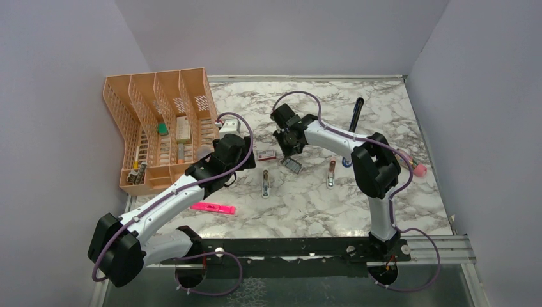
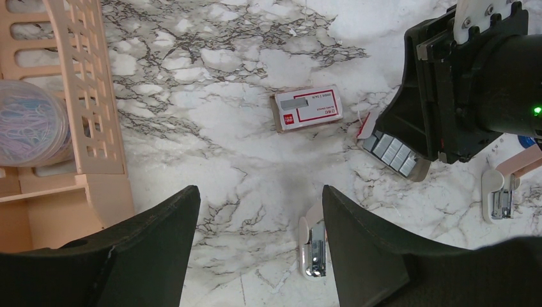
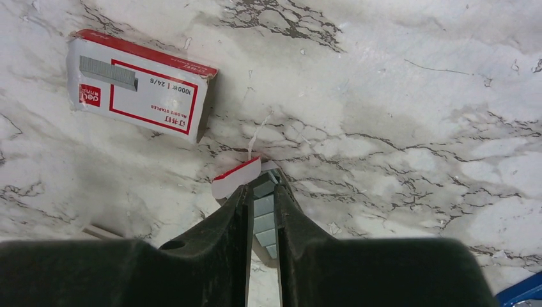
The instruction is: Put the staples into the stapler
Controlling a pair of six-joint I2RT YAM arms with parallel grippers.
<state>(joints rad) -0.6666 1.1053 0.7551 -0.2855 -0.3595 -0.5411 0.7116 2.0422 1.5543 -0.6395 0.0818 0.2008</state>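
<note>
The right gripper (image 3: 263, 192) pinches the staples (image 3: 263, 216) while the left gripper (image 2: 259, 193) hangs open, and such a thin hold could snap the strip or let it slip.

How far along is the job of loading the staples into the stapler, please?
Done: the staples lie in their torn-open box. In hand: the right fingers are closed on some of them. Left: carrying them to a white stapler, plainly in view; the left fingers hang open, empty.
</note>
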